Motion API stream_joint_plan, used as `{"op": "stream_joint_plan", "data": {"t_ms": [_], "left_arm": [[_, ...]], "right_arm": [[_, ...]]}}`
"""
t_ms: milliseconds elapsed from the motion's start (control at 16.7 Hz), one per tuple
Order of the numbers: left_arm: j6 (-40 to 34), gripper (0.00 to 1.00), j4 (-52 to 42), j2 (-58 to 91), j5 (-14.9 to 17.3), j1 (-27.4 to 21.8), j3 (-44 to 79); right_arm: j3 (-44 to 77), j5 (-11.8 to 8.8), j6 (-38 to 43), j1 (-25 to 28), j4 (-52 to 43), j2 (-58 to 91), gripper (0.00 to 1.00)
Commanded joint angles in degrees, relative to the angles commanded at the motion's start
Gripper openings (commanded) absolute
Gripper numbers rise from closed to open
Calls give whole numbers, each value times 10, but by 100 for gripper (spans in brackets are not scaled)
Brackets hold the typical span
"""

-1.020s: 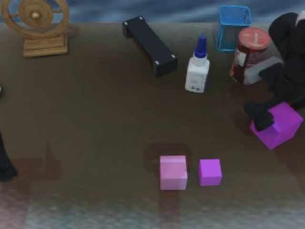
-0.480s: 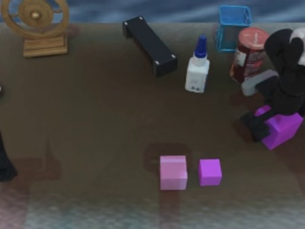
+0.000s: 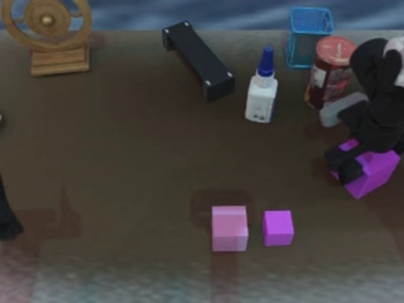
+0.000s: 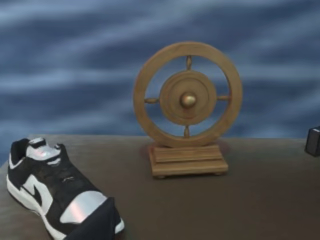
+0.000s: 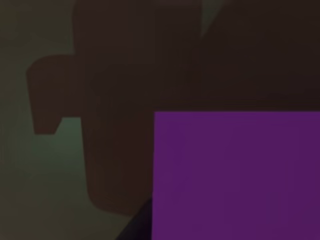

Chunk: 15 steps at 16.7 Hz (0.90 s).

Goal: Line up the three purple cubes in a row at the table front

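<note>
The large vivid purple cube lies at the right side of the table. My right gripper sits down over it, one dark finger pressed against its left face, shut on it. In the right wrist view this cube fills the frame's corner, with a dark finger against its edge. The pale lilac-pink cube and the small vivid purple cube stand side by side near the table front, a small gap between them. My left arm is parked at the left edge.
Along the back stand a wooden wheel ornament, a black bar, a white glue bottle, a blue basket and a red can close behind the right arm. A black-and-white shoe lies near the wheel.
My right gripper came down over the large purple cube and its left finger moved in against the cube's side. The two front cubes and the left arm stayed put.
</note>
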Motion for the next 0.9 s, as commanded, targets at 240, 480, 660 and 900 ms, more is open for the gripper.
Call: {"op": "stream_joint_plan", "data": {"t_ms": [240, 480, 660, 900], "left_arm": [[0, 100, 0, 0, 0, 0, 0], [0, 100, 0, 0, 0, 0, 0], [0, 100, 0, 0, 0, 0, 0], [0, 100, 0, 0, 0, 0, 0]], "right_arm": [[0, 0, 0, 0, 0, 0, 2], [0, 0, 0, 0, 0, 0, 0], [0, 0, 0, 0, 0, 0, 0], [8, 0, 0, 0, -12, -7, 0]]}}
